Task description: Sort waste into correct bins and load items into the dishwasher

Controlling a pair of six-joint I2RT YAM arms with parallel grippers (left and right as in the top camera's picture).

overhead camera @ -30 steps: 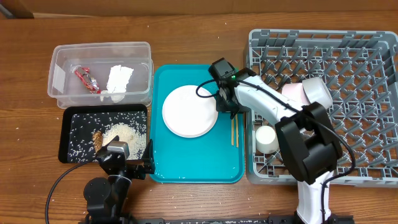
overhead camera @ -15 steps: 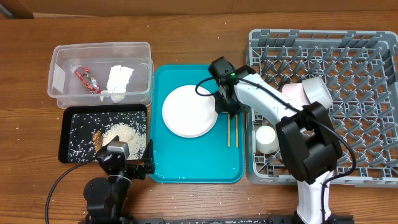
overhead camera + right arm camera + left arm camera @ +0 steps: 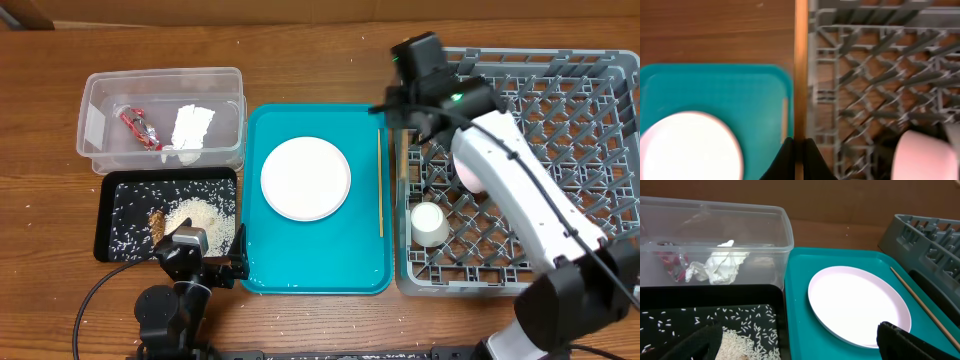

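My right gripper (image 3: 404, 118) is shut on one wooden chopstick (image 3: 801, 75) and holds it over the left edge of the grey dish rack (image 3: 560, 80). The second chopstick (image 3: 380, 185) lies on the teal tray's right side. The pale round plate (image 3: 305, 178) lies on that tray. A small white cup (image 3: 430, 222) and a pinkish bowl (image 3: 468, 172) sit in the rack, the bowl partly under my arm. The clear tub (image 3: 100, 95) holds the tissue (image 3: 190, 125) and wrapper (image 3: 135, 125). The black tray (image 3: 112, 195) holds rice (image 3: 195, 215) and a brown scrap (image 3: 157, 222). My left gripper (image 3: 800, 345) is open and empty, low by the black tray.
The teal serving tray (image 3: 320, 260) lies between the bins and the rack. The rack's upright pegs fill the right side. Bare wooden table runs along the back edge and in front of the trays.
My right gripper has risen from the teal tray with one chopstick and moved back and right to the rack's left edge. The other chopstick stays on the tray. The left arm is still.
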